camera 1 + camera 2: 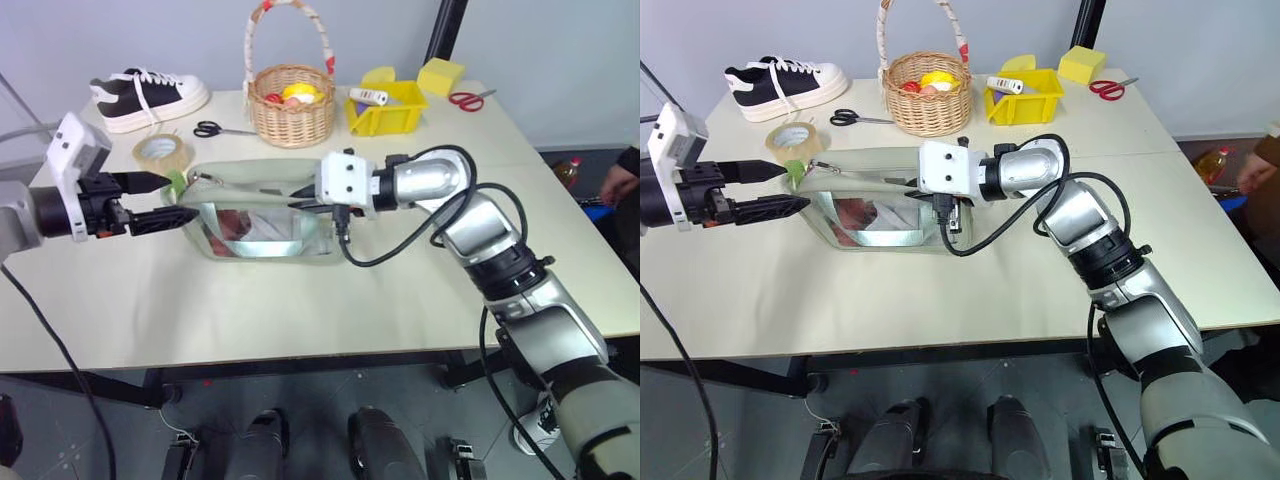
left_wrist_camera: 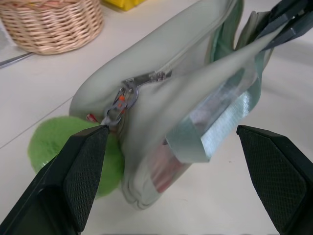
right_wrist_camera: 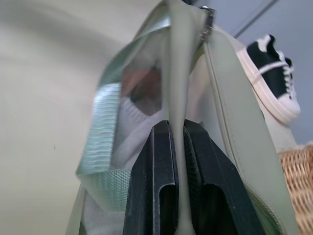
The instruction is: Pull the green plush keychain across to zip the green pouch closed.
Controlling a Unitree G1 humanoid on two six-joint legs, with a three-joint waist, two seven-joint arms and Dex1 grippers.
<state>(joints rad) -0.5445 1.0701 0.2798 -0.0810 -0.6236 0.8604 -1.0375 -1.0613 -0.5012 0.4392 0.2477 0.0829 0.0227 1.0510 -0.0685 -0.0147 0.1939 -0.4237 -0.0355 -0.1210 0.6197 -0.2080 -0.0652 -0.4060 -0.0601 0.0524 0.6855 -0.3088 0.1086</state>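
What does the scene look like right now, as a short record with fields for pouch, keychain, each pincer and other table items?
pouch: on table, zip open, one edge pinched
keychain: at the pouch's left end, on the zip pull
left pincer: open, by the keychain, not gripping
right pincer: shut on the pouch edge
other items: basket, shoe, tape, yellow bin, two scissors

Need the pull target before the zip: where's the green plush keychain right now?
In the left eye view the green plush keychain sits at the green pouch's left end, beside the tape roll, between the open left claw's fingers.
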